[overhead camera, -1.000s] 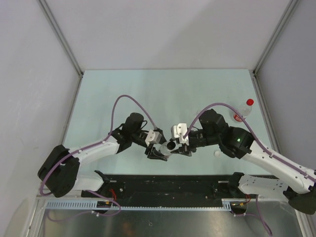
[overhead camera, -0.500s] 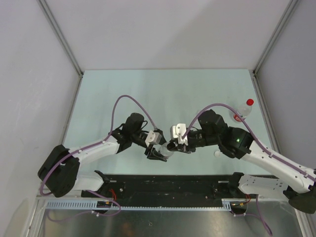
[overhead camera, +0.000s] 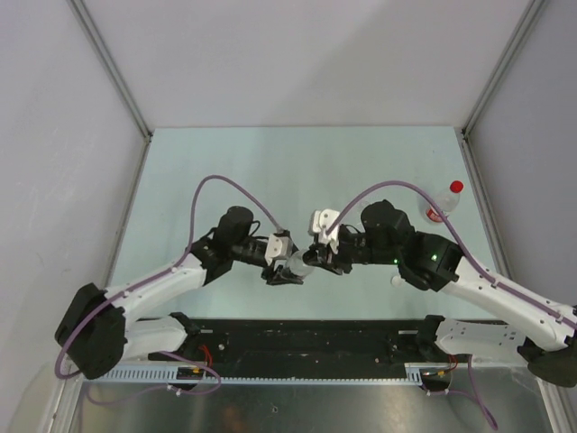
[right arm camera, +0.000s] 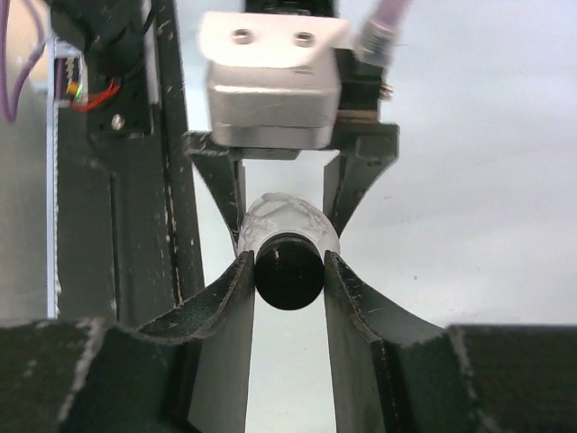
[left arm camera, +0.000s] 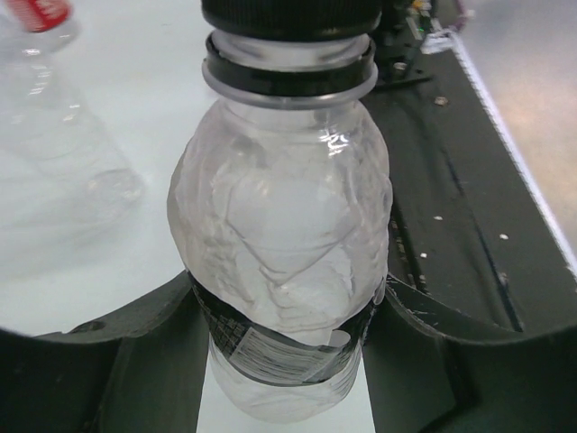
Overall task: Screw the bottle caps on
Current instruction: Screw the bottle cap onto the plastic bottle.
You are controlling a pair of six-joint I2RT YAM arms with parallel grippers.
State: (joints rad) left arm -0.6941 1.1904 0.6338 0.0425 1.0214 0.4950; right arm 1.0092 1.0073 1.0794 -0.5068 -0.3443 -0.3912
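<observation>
Drawn closer together than a second ago; clamping black cap between right fingers, gripping clear bottle between left fingers; probably mid-twist

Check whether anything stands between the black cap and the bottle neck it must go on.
Nothing visible does. The black cap, pinched by the right gripper, already sits on the neck of the bottle that the left gripper holds.

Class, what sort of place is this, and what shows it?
Likely a robotics lab test cell: a pale table walled by grey panels, left gripper holding a clear bottle, right gripper on its black cap.
</observation>
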